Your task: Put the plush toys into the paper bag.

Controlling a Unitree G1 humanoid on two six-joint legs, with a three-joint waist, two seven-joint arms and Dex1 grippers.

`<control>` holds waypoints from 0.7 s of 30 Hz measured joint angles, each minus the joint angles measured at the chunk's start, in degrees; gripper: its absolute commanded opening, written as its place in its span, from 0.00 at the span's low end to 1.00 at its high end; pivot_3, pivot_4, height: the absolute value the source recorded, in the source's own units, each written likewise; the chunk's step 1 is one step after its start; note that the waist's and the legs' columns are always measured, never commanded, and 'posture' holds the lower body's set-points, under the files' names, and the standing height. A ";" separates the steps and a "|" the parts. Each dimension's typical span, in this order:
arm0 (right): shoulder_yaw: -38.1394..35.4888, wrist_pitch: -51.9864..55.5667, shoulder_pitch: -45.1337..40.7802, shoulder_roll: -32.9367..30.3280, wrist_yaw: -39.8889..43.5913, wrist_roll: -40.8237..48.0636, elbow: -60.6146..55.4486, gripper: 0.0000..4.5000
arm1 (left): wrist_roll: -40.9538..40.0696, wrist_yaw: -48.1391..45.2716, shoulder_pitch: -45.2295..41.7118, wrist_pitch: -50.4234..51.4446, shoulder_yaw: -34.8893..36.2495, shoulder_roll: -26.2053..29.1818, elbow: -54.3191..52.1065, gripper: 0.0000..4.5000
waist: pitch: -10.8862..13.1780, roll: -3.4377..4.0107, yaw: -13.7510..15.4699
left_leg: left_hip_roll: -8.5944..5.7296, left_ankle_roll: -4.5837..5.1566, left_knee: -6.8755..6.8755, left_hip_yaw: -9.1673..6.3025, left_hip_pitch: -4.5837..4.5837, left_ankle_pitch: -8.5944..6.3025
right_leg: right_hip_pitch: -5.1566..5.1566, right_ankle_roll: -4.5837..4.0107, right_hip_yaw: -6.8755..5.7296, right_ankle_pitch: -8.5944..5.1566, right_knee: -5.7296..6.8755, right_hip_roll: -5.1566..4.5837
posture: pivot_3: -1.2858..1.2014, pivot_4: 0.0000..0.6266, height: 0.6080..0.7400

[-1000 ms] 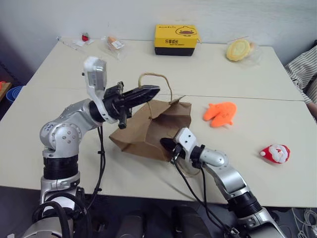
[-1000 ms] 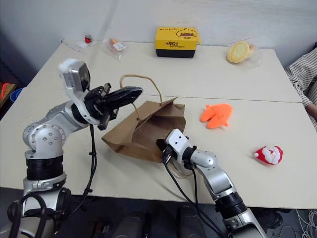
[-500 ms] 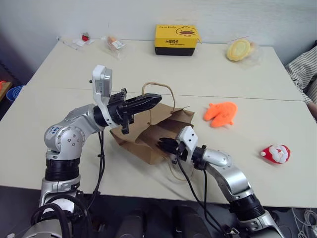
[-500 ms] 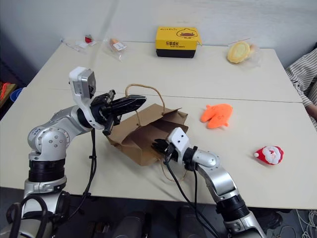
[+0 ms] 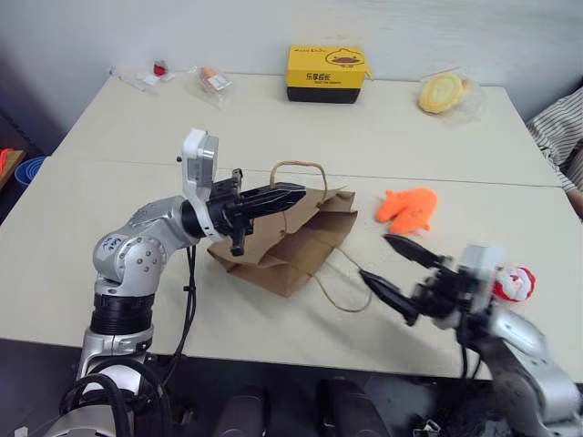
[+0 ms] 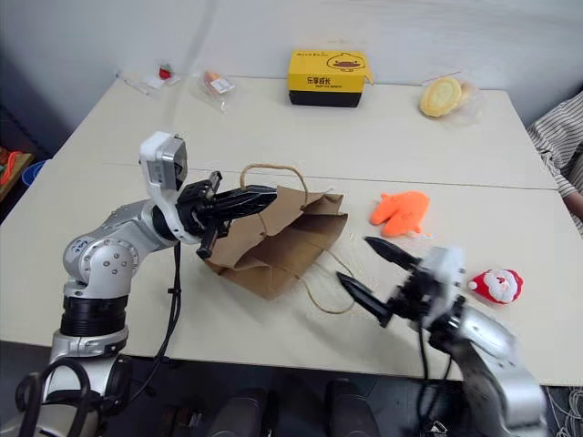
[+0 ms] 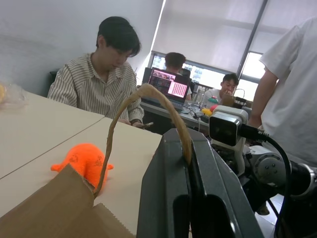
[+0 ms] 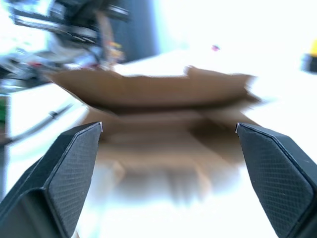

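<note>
Table (image 5: 109, 164) carries a yellow and black box (image 5: 325, 73) at its far edge, well beyond both pincers. Paper bag (image 5: 291, 238) lies slumped between them, one loop handle (image 5: 298, 168) pinched in the left gripper (image 5: 293, 193), fingers pressed together. Right gripper (image 5: 393, 269), spread wide and empty, hangs just beside the bag; a second ago it was at the bag's mouth. Orange toy (image 5: 408, 208) sits just beyond it, Santa toy (image 5: 516, 283) behind its wrist.
</note>
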 measured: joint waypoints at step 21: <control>-2.02 17.96 -19.52 -4.81 -18.18 -2.80 17.11 0.99 | 2.54 -1.98 -0.41 -1.98 -1.21 0.40 2.34 0.00 | 0.00 0.08 -0.16 | -0.02 -0.09 0.02 0.06 0.14 0.06 | -0.05 0.03 0.29 -0.05 0.04 0.08 | 0.52 0.24 1.00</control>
